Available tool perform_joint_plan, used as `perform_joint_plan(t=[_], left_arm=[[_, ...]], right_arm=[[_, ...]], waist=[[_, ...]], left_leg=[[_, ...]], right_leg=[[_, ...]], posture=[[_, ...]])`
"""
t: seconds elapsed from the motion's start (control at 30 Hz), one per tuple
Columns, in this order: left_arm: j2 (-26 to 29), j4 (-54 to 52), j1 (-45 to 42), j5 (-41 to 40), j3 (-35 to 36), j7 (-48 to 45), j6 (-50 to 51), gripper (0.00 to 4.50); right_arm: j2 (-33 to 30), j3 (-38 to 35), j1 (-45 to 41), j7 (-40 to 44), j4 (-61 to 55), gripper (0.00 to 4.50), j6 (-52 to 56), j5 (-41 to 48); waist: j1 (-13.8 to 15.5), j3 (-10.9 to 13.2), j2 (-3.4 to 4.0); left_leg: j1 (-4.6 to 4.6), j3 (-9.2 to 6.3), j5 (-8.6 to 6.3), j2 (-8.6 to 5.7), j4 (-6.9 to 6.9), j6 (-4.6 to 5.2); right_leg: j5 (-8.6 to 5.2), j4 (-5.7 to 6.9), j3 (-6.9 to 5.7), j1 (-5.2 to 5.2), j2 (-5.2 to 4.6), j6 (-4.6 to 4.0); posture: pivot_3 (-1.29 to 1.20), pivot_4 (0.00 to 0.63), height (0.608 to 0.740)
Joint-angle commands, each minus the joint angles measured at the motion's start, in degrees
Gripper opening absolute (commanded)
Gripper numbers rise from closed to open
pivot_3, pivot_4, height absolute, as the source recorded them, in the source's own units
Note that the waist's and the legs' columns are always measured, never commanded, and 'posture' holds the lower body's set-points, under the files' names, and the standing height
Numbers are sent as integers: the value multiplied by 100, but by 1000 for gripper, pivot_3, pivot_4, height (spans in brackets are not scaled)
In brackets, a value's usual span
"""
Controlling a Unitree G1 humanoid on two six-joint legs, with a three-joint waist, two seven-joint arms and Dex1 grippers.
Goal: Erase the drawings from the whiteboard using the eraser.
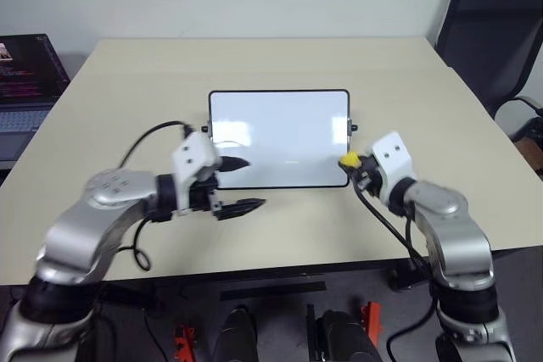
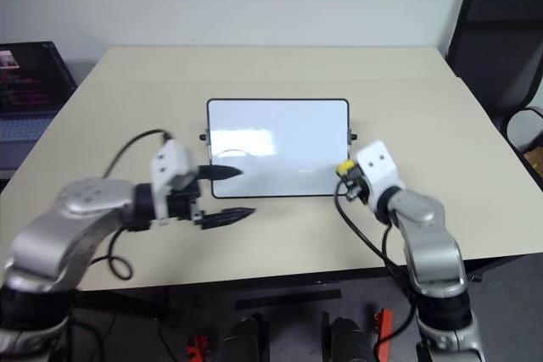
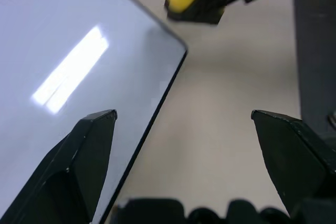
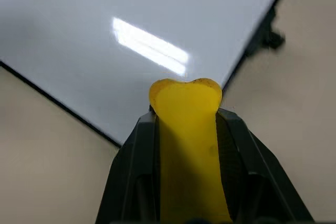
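Left eye view: your whiteboard [image 1: 279, 137] on the table [image 1: 254, 65] looks wiped clean already, no red drawings that I can spot. Left wrist view: left gripper [image 3: 184, 145] spread wide, empty, straddling the board's edge. Right wrist view: right gripper [image 4: 186, 135] clamped on the yellow eraser [image 4: 186, 129], off the board's corner.

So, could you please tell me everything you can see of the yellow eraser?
The eraser is a small yellow oblong block, soft-looking, its free end pinched into a slight notch. The right gripper is shut on it, a black finger pressing each long side. It pokes out toward the whiteboard, by the board's near right corner. Whether it touches the board I cannot tell. Its underside is hidden.
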Motion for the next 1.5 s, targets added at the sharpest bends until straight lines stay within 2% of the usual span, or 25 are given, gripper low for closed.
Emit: perform_joint_plan(t=[0.03, 0.2, 0.33, 0.53, 0.7, 0.77, 0.87, 1.03, 1.2, 1.33, 1.5], left_arm=[[-306, 521, -627, 285, -583, -422, -400, 4500], [-1020, 1299, -1442, 592, -1250, -833, -787, 4500], [-1366, 1887, -1813, 847, -1480, -1056, -1120, 4500], [-1796, 2523, -2164, 1110, -1565, -1169, -1429, 4500], [-1921, 2673, -2205, 1233, -1553, -1253, -1536, 4500], [-1957, 2699, -2211, 1264, -1550, -1267, -1554, 4500], [-2003, 2711, -2205, 1305, -1545, -1280, -1567, 4500], [-2007, 2665, -2089, 1313, -1428, -1216, -1551, 4500], [-1770, 2287, -1596, 1209, -908, -722, -1396, 4500], [-1583, 1153, -494, 834, 194, 304, -763, 4500], [-1841, -127, 815, 756, 1430, 1871, -269, 4500]], right_arm=[[108, -354, 66, -440, -180, 1090, 99, 138], [271, -825, -142, -1000, 402, 1090, 130, 295], [252, -1221, -355, -1305, 949, 1090, 223, 478], [-114, -1425, -601, -1380, 1648, 1090, 120, 700], [-134, -1508, -704, -1507, 1950, 1090, 4, 875], [-96, -1573, -742, -1624, 2068, 1825, -84, 938], [-124, -1582, -765, -1729, 2214, 2683, -226, 988], [-107, -1620, -754, -1923, 2129, 4484, -471, 1110], [98, -1808, -558, -1903, 1057, 4484, -570, 1583], [321, -1612, 335, -1797, -155, 4484, -674, 1903], [558, -1162, 1613, -2060, -14, 4484, -2831, 1266]], waist=[[-47, 1, 2], [-57, 1, 2], [-76, 2, 2], [-83, 2, 3], [-100, 2, 4], [-98, 2, 4], [-95, 2, 4], [-98, 3, 5], [-126, 5, 10], [-120, 3, 11], [-83, 3, 10]], left_leg=[[0, 2, 0, 0, 0, 0], [-5, -1, 0, -1, 3, 1], [-4, -1, 0, 0, 2, 1], [-5, -1, 1, -1, 3, 2], [-4, -2, 1, 0, -2, 2], [-4, -2, 1, -1, 0, 2], [-4, -3, 1, -1, 2, 3], [-4, -3, 1, -1, 1, 3], [-4, -2, 1, 0, -1, 3], [-1, -11, 0, 5, -8, 2], [-2, -10, 0, -1, -4, 1]], right_leg=[[0, 1, 3, -1, 1, 1], [0, 0, -1, 2, 4, 3], [0, 2, -1, 3, 5, 2], [0, 2, 0, 4, 6, 3], [-1, 3, 0, 3, 8, 2], [-1, 3, 0, 4, 7, 2], [0, 4, -1, 6, 7, 3], [-1, 4, 0, 5, 7, 3], [0, 5, 2, 4, 7, 3], [-5, 10, -5, 6, 10, -5], [-8, 5, -7, 11, 0, 1]], posture=[[0, 150, 740], [0, 150, 740], [0, 150, 740], [0, 150, 740], [0, 150, 740], [0, 150, 740], [0, 150, 740], [0, 150, 740], [0, 150, 740], [0, 150, 740], [0, 150, 740]])
